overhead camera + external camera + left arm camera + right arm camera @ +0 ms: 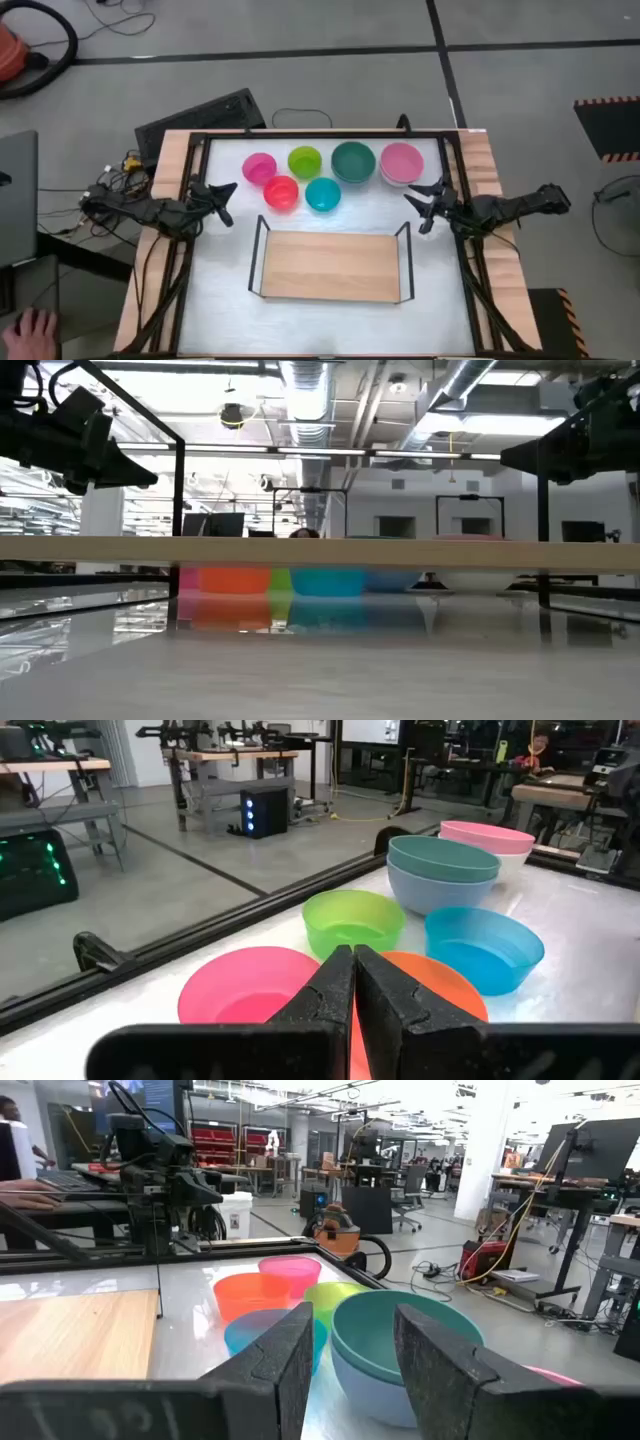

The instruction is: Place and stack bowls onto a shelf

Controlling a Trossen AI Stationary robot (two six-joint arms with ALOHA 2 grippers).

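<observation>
Trouble could come at the crowded bowls behind the empty shelf, where the parted right gripper might nudge neighbours while the clenched left gripper waits.

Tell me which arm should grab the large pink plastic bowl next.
Right, probably. The right gripper is open beside the large pink plastic bowl; the left gripper, shut, sits across the table by the small bowls.

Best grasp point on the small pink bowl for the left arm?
Pinch the rim of the small pink bowl on its left edge, coming straight down. It sits upright and open, and that side is free; the orange-red bowl and green bowl crowd the others. The left gripper is shut now, so open first.
</observation>
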